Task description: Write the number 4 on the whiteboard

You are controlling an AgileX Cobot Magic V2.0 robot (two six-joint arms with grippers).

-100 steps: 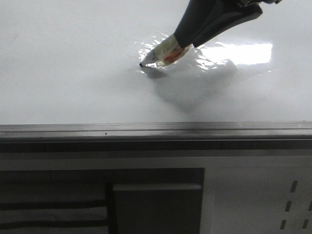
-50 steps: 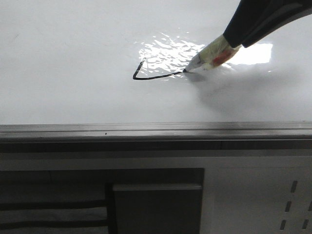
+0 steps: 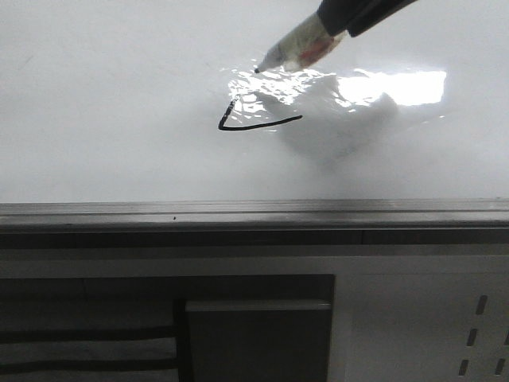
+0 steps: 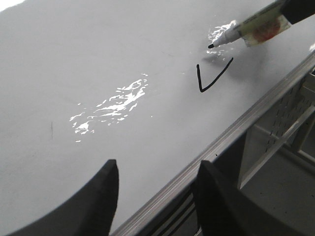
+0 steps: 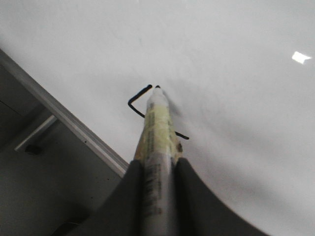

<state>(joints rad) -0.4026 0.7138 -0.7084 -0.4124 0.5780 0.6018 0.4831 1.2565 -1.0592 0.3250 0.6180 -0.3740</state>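
Observation:
The whiteboard [image 3: 95, 119] fills the upper front view. The number 4 [image 3: 238, 123] shows as two joined black strokes: a short slanted down-stroke and a longer bar to the right. It also shows in the left wrist view [image 4: 211, 78] and the right wrist view [image 5: 138, 98]. My right gripper [image 3: 338, 22] is shut on a white marker [image 3: 298, 46] with yellowish tape. The marker's black tip is beyond the strokes, apart from them, seemingly just above the board. My left gripper [image 4: 157, 196] is open and empty over the board's near edge.
A grey metal edge rail [image 3: 238, 211] runs along the board's near side. Below it are a dark frame [image 3: 254, 334] and a white perforated panel [image 3: 477, 334]. A bright rippled light reflection [image 3: 398, 86] lies right of the strokes.
The marker drew the down-stroke and then the bar to the right. Since half a second ago its tip has left the bar's end and moved back and left, beyond the strokes.

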